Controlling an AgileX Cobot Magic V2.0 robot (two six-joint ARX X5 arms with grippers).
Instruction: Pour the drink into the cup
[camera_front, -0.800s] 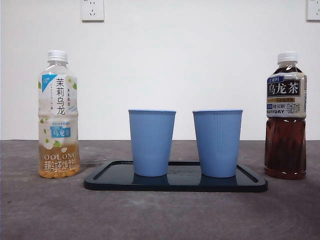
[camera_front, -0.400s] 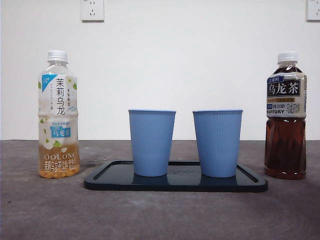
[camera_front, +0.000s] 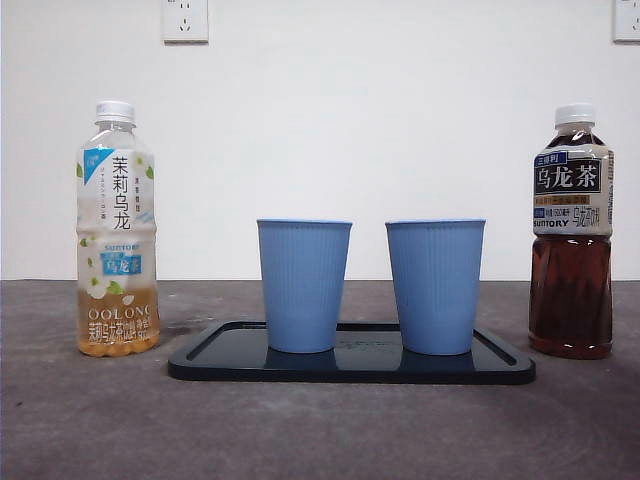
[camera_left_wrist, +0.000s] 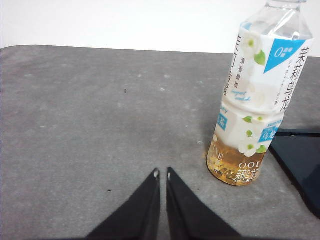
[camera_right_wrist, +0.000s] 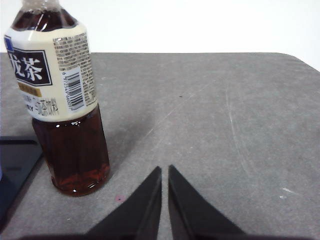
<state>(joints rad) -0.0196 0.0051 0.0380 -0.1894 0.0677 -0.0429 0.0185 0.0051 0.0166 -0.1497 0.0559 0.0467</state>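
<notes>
Cups (camera_front: 304, 285) on tray (camera_front: 220, 355); left fingers (camera_left_wrist: 161, 174) closed beside jasmine bottle (camera_left_wrist: 252, 110)

Light is even and fairly bright, probably from overhead. The tray (camera_front: 352, 366) mirrors both cups faintly; soft shadows sit beside each bottle in the wrist views. Focus is sharp, slightly grainy.

Pale bottle (camera_front: 118, 229) label: 茉莉乌龙, SUNTORY, OOLONG; "0" on its blue corner patch in left wrist view. Dark bottle (camera_front: 572, 233) label: 乌龙茶, SUNTORY; barcode visible in right wrist view, digits unreadable.
</notes>
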